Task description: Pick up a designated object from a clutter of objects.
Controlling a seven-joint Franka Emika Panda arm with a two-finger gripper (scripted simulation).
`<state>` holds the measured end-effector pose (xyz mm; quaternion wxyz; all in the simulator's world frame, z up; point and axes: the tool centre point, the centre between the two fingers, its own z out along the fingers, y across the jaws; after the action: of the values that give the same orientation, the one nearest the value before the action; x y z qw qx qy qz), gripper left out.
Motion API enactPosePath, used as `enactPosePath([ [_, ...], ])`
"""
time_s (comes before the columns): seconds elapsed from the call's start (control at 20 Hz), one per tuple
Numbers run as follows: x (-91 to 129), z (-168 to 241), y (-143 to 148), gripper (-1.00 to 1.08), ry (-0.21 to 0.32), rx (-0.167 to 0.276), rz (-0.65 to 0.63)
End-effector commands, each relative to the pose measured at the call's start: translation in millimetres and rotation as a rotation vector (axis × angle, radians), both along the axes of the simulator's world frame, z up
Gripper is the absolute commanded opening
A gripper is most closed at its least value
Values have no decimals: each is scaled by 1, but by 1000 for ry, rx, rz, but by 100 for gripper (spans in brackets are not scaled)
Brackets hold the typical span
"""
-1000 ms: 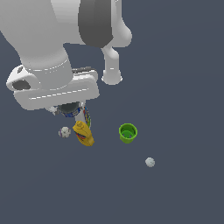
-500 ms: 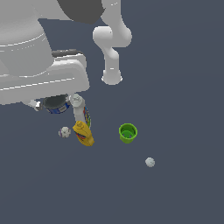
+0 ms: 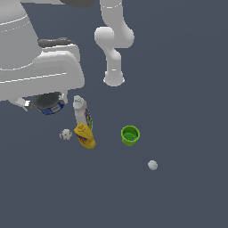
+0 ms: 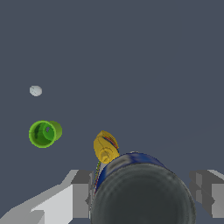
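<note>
Dark grey floor. Hand (image 4: 142, 192) clamps blue-label can (image 3: 50, 104), lifted clear. Just beside: white bottle (image 3: 82, 111) touching yellow bottle (image 3: 84, 136). Ball (image 3: 66, 134) near; green cup (image 3: 130, 135) and second ball (image 3: 152, 165) well apart.

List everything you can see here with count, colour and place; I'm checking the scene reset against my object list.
can: one, blue label with dark grey top, under the robot's hand at the exterior view's left, between the gripper's fingers in the wrist view.
white bottle: one, white with blue label, near centre, beside the yellow bottle.
yellow bottle: one, yellow, just below the white bottle in the exterior view.
green cup: one, green, open top up, to the exterior view's right of the bottles.
balls: two, whitish, one beside the yellow bottle, one apart, lower right.
gripper: one, grey-white, either side of the can.
</note>
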<state>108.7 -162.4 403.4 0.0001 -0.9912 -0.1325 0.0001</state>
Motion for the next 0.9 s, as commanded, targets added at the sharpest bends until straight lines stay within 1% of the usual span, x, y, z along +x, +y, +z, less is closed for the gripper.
enactPosePath([
  [0.0,2,4,-1,-100,-1,0,0],
  [0.5,4,5,0,-100,1,0,0],
  [0.85,13,15,6,-100,1,0,0],
])
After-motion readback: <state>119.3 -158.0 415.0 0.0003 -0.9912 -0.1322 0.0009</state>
